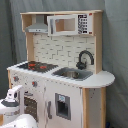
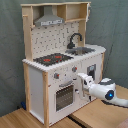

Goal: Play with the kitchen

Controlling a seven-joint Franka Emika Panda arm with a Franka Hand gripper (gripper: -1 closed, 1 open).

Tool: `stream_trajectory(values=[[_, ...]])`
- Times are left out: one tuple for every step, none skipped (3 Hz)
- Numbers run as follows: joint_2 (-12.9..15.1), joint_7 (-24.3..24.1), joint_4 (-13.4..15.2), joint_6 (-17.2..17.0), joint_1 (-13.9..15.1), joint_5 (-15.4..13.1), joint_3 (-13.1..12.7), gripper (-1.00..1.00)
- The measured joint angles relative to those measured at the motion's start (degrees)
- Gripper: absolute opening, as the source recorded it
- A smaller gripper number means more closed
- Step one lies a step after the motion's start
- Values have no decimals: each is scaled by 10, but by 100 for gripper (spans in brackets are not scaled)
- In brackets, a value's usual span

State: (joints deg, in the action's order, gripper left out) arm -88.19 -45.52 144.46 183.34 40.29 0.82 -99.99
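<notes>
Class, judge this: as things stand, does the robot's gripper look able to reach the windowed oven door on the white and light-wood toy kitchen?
Probably yes. In the second exterior view the gripper sits right beside the windowed oven door on the white and light-wood toy kitchen, with nothing visible between them.

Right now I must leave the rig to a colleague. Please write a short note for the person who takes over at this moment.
End effector: raised in front of the oven door, close to the knobs; it is open, and it holds nothing visible.
Kitchen: upright, with the stovetop, sink and faucet on its counter.
Done: the arm has reached the front panel.
Left: any handling of the knobs or door; contact is not confirmed.
</notes>
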Motion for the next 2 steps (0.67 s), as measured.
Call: stream_trajectory(values=[[0,-3,-39,0,43,0,0,100],[-14,-16,-73,-32,70,0,4,100]])
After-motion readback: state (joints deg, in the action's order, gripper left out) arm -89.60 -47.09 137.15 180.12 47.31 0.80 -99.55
